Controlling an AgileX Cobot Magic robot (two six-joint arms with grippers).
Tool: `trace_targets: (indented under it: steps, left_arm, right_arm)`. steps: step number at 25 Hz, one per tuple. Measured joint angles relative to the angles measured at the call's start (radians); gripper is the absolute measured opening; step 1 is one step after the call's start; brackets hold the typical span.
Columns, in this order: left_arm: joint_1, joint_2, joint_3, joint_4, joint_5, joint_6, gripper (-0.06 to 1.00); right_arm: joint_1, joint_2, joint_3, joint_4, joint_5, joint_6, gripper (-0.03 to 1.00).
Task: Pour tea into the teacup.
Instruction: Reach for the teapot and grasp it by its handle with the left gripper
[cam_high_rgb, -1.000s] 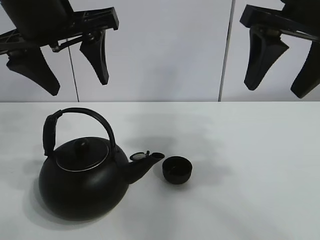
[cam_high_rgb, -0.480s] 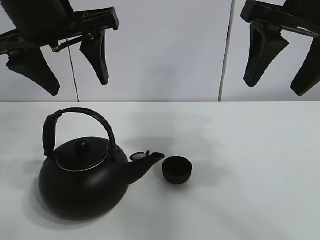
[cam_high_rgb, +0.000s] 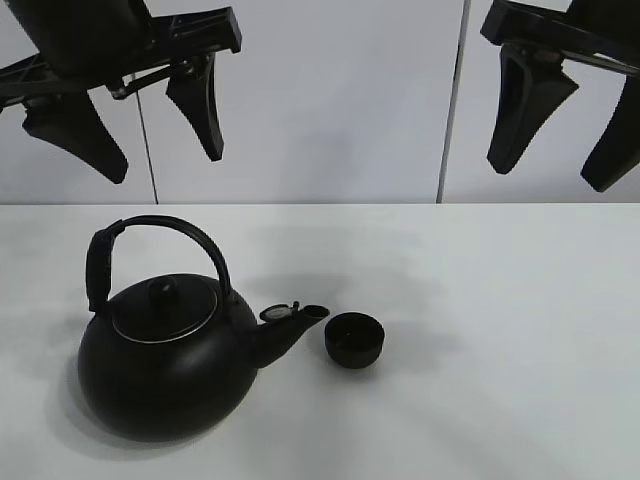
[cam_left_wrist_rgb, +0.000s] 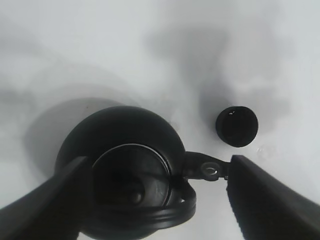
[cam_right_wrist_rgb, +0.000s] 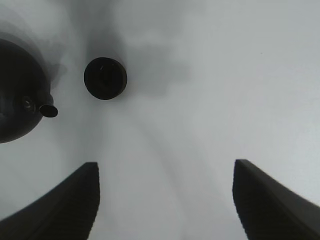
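Note:
A big round black kettle (cam_high_rgb: 165, 365) with an arched handle (cam_high_rgb: 160, 230) stands on the white table at the left, its spout (cam_high_rgb: 295, 318) pointing right. The small matte-black teacup (cam_high_rgb: 355, 340) stands upright just right of the spout, apart from it. The left wrist view shows the kettle (cam_left_wrist_rgb: 125, 170) and the teacup (cam_left_wrist_rgb: 237, 126); the right wrist view shows the teacup (cam_right_wrist_rgb: 105, 78) and the kettle (cam_right_wrist_rgb: 17, 95). My left gripper (cam_high_rgb: 140, 125) hangs open and empty high above the kettle. My right gripper (cam_high_rgb: 570, 135) hangs open and empty high at the right.
The white table (cam_high_rgb: 500, 330) runs to a pale back wall with two vertical seams (cam_high_rgb: 452, 100). Nothing else stands on the table.
My left gripper has shifted slightly right and up. The right gripper rose slightly a second ago. The kettle and teacup have not moved.

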Motion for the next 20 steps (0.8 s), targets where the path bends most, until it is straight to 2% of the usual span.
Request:
trace_targets:
  steps: [10,20]
  left_arm:
    - [0.0,0.0,0.0,0.0,-0.098,0.002,0.54]
    - [0.0,-0.003,0.0,0.028,-0.192,0.076,0.54]
  right_arm:
    - [0.0,0.0,0.0,0.0,0.0,-0.003,0.51]
    - [0.0,0.0,0.0,0.0,-0.007,-0.01,0.51]
